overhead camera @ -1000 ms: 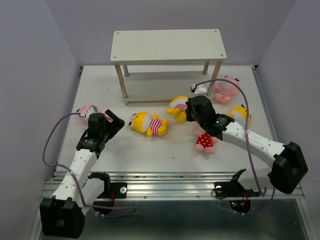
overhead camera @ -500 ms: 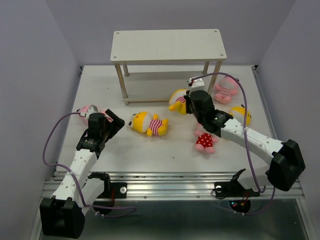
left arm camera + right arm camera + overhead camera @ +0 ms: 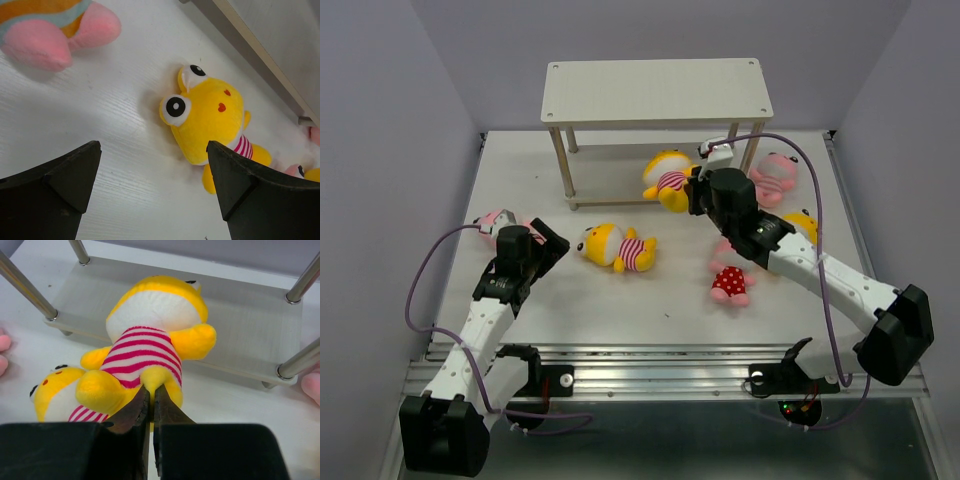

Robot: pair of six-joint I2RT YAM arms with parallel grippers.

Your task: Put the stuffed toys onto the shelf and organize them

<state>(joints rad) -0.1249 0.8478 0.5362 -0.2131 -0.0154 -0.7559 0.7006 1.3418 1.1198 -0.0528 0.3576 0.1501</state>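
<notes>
The shelf (image 3: 655,90) stands at the back of the table. My right gripper (image 3: 690,190) is shut on a leg of a yellow toy in a red-striped outfit (image 3: 667,178) and holds it just in front of the lower board. In the right wrist view the gripper (image 3: 151,390) pinches that toy (image 3: 150,335), whose head hangs over the lower board (image 3: 250,335). My left gripper (image 3: 548,245) is open and empty, and its wrist view (image 3: 155,170) faces a second yellow toy (image 3: 210,117) lying on the table (image 3: 610,245). A pink striped toy (image 3: 495,220) lies beside the left gripper.
A pink toy in red polka dots (image 3: 730,283) lies under the right arm. Another pink striped toy (image 3: 772,178) and a third yellow toy (image 3: 803,228) lie at the right. The shelf's thin metal legs (image 3: 30,290) flank the lower board.
My right gripper has carried the yellow toy up and a little farther back, toward the shelf's lower board. The left arm has not moved.
</notes>
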